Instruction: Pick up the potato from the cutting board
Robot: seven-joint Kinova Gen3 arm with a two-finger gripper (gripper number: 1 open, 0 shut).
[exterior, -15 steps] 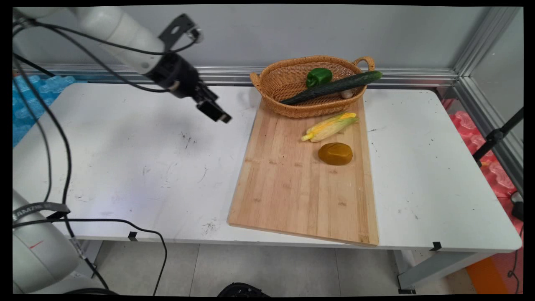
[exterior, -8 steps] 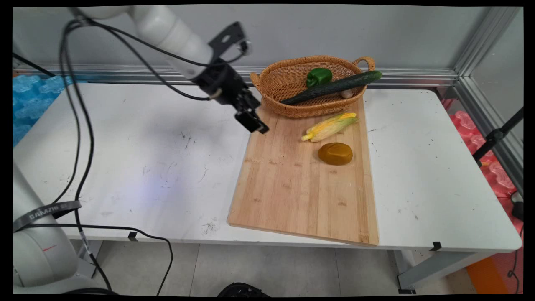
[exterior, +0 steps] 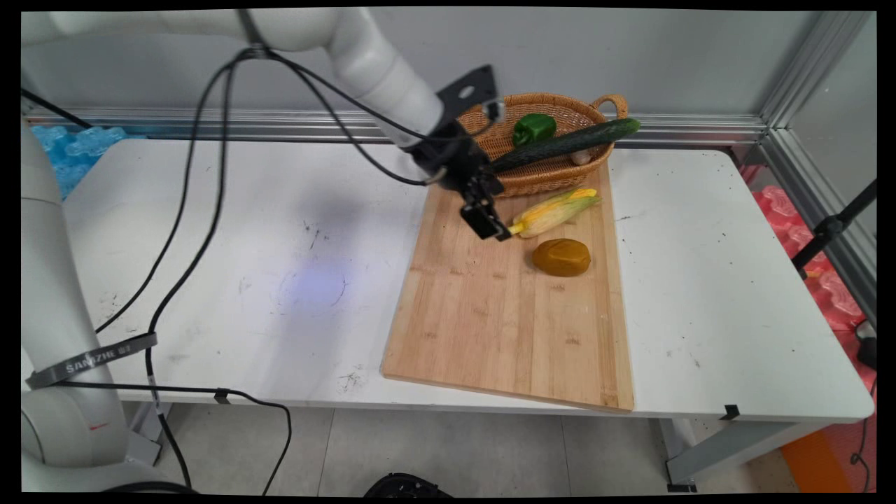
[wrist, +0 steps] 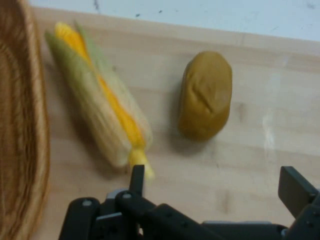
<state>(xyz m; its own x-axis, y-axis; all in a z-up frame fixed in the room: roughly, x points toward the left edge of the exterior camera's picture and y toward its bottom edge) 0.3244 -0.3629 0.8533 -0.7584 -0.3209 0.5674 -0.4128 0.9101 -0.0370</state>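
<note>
Black two-finger gripper hanging mid-frame over pale bamboo cutting board, angled down and rightward, so camera on hand looks straight at the produce. Fingers spread wide, nothing between them. Nearest: yellow corn cob in pale green husk, stalk end just beside left finger tip in hand view, not clearly touching. Husk ribbed, fibrous, tapered. Lower right of it, smooth brown potato-shaped lump, matte, rounded, lying flat on board, apart from corn. Woven wicker basket with loop handle at top centre, resting on board's far end, partly hidden by wrist. Inside: glossy green bell pepper, long dark cucumber propped diagonally over rim, too long to lie flat. White desk scuffed, bare at frame left
</note>
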